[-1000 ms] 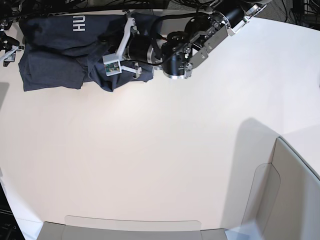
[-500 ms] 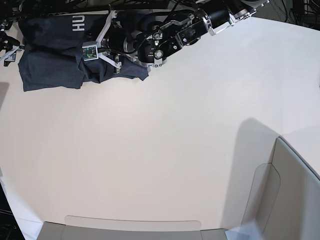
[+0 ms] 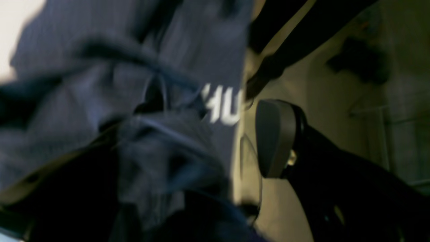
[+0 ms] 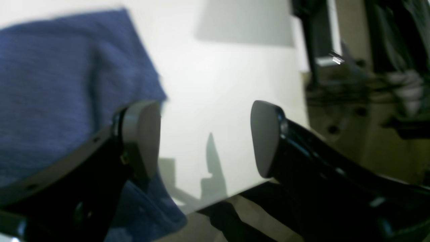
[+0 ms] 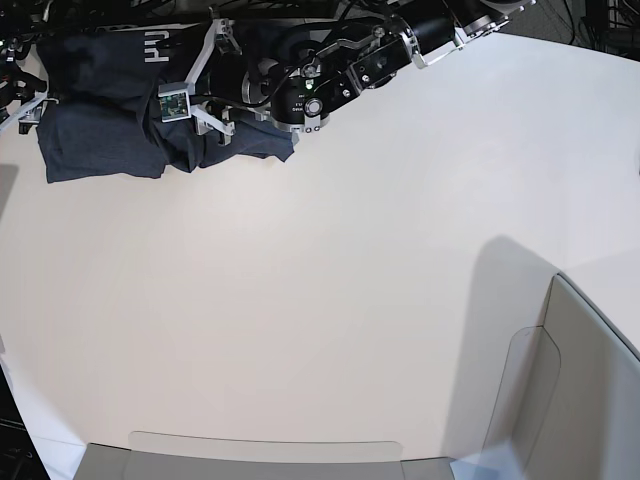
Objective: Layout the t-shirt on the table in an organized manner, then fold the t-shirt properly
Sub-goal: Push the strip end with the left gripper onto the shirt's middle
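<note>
The dark navy t-shirt (image 5: 100, 130) lies bunched at the far left corner of the table (image 5: 320, 280), with its white lettering (image 5: 155, 45) near the back edge. My left gripper (image 5: 170, 78) reaches in from the right and hovers over the shirt's crumpled middle. In the blurred left wrist view the left gripper (image 3: 201, 141) has its jaws apart. The shirt (image 3: 100, 84) is draped over one finger and the other pad (image 3: 273, 137) is bare. My right gripper (image 4: 205, 137) is open and holds nothing. It sits at the shirt's (image 4: 50, 84) left edge, also at the frame's left edge (image 5: 18, 100).
A grey-beige bin wall (image 5: 570, 380) rises at the near right and another runs along the front edge (image 5: 260, 455). Cables and dark hardware crowd the table's far edge (image 5: 300, 15). In the right wrist view the table (image 4: 218, 84) ends just behind the fingers.
My left arm has swung left and toward the back edge across the shirt, dragging the shirt's right flap leftward. The lettering is now partly covered. The right gripper has stayed put.
</note>
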`<state>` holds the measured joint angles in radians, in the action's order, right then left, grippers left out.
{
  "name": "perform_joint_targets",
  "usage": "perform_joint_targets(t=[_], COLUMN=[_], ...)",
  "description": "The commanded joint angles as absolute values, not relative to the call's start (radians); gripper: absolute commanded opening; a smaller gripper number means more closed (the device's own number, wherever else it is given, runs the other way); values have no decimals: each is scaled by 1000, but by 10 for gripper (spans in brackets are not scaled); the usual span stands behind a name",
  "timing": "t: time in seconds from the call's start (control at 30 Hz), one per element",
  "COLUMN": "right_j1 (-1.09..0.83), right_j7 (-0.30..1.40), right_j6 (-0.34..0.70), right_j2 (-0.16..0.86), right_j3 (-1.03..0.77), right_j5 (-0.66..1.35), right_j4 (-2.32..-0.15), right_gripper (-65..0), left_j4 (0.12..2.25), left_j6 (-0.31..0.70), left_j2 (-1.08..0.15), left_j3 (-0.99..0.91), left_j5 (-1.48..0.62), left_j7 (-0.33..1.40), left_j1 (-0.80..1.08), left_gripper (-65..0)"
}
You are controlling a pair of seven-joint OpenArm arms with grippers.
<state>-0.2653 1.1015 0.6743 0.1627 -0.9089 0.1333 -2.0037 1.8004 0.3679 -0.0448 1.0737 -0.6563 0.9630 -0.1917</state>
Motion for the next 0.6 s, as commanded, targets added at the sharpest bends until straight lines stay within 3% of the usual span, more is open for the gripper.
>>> perform_joint_targets(t=[0.0, 0.1, 0.17, 0.3, 0.37, 0.57], right_j1=[-263, -263, -263, -266, -266, -265], right_j7=[1095, 1090, 1089, 1089, 1089, 1089], right_j6=[684, 684, 684, 684, 684, 684], right_j2=[182, 186, 189, 189, 185, 183], right_j3=[-914, -914, -918, -920, -920, -914], right_j5=[133, 153, 165, 173, 173, 170], right_j4=[-2009, -1980, -1966, -1963, -1963, -1960], right_gripper=[-232, -232, -233, -233, -233, -233], left_j4=[1854, 1948, 1985, 1989, 1979, 1965], left_j6=[374, 371, 371, 357, 288, 59], left_j2=[-35, -39, -64, -136, -159, -234], left_j3=[1061, 984, 917, 797, 740, 730], left_j5=[-685, -687, -687, -685, -684, -682], left_j7=[935, 935, 935, 935, 946, 949], left_j1=[-208, -200, -189, -114, -71, -24], left_gripper=[-274, -306, -365, -566, -650, -646])
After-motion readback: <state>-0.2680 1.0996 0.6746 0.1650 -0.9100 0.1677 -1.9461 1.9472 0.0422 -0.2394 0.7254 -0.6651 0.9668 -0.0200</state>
